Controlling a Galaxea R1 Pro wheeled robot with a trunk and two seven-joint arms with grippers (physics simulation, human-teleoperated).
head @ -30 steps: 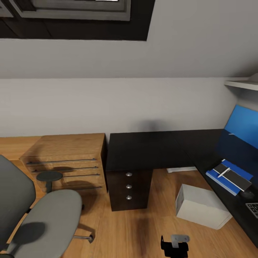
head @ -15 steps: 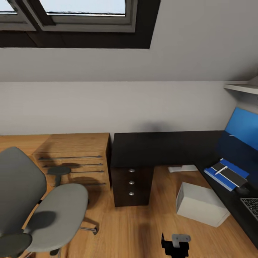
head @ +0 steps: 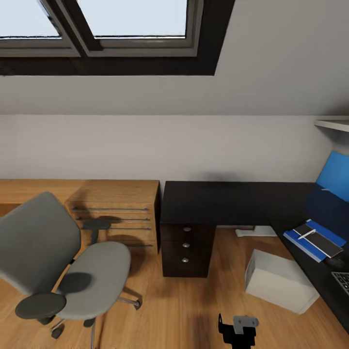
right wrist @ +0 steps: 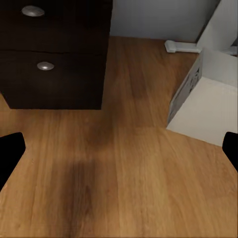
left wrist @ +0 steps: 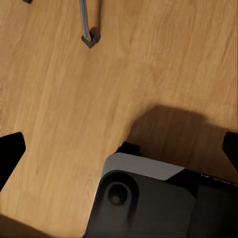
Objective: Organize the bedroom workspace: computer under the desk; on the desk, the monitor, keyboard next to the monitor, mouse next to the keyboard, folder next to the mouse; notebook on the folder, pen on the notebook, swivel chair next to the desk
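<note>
The grey swivel chair (head: 72,264) stands on the wood floor at the left, apart from the black L-shaped desk (head: 228,201). On the desk's right wing lies the blue folder (head: 296,241) with a dark notebook (head: 324,242) and a white pen (head: 306,234) on top. A dark mouse (head: 334,263) and a corner of the keyboard (head: 342,281) sit nearer me. The pale computer (head: 278,281) rests on the floor beside that wing. My left gripper (left wrist: 119,148) is open over bare floor. My right gripper (right wrist: 119,148) is open, facing the computer (right wrist: 208,99).
A low light-wood cabinet (head: 116,213) adjoins the desk's drawer block (head: 186,252), whose round knobs (right wrist: 45,65) show close by. A white flat object (head: 256,231) lies on the floor under the desk. A chair leg with its castor (left wrist: 88,30) is near my base (left wrist: 148,198).
The head view has shifted up and to the left, bringing in more of the window and of the swivel chair. The things on the desk keep their places.
</note>
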